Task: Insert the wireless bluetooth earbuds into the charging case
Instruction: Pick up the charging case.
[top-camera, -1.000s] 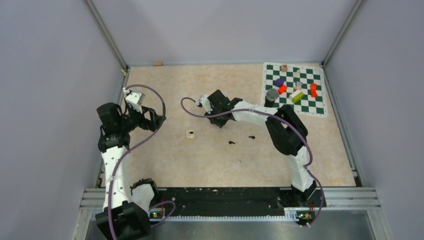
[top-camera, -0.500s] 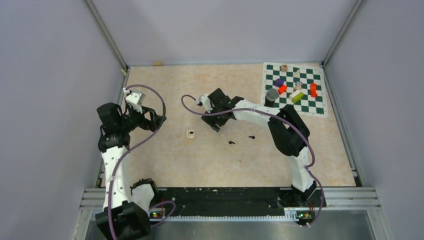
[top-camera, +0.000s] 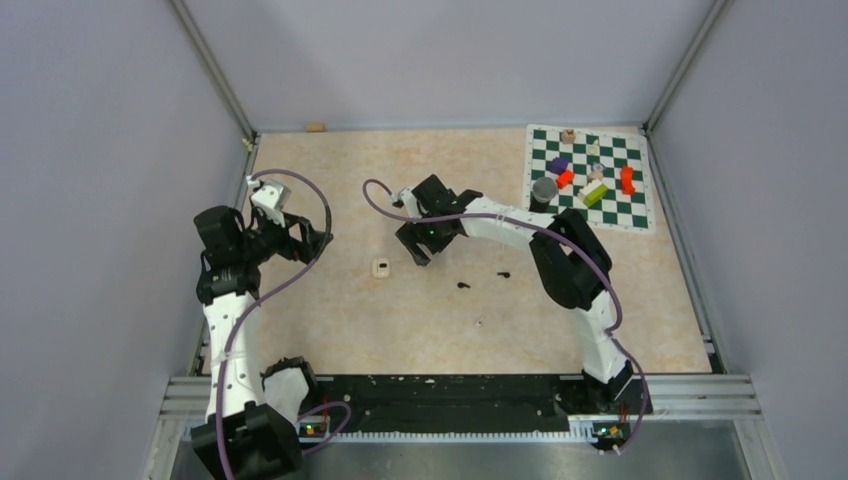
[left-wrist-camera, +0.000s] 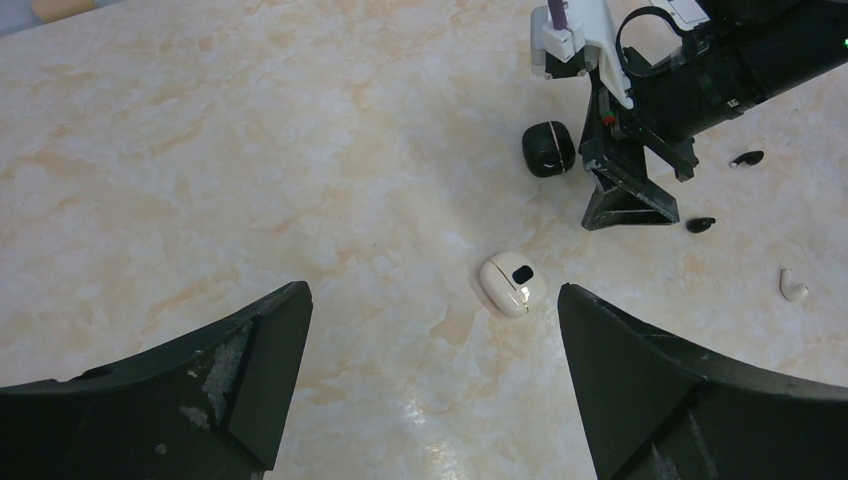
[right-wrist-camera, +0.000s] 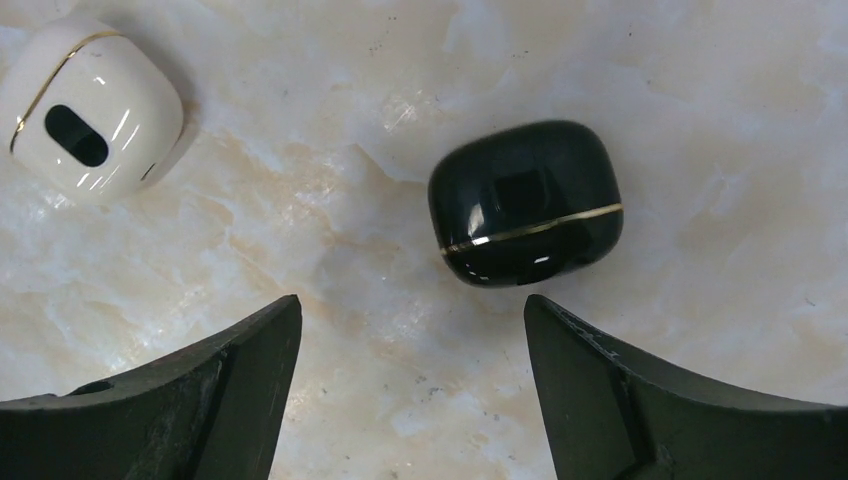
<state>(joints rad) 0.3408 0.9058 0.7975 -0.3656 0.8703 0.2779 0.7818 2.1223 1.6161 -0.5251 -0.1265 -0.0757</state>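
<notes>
Approach step: the right hand (right-wrist-camera: 410, 320), spread wide, hovers above the closed black charging case (right-wrist-camera: 525, 205), with the black earbuds (left-wrist-camera: 701, 224) loose on the bench (left-wrist-camera: 250, 150) toward four o'clock; next, the case likely needs gripping and opening.

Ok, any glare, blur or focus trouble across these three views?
Right wrist: sharp, with small glints on the glossy black charging case and the glossy white charging case. Left wrist: sharp, soft shadows only. Top external: even light, but the tiny black earbuds are mere specks.
</notes>
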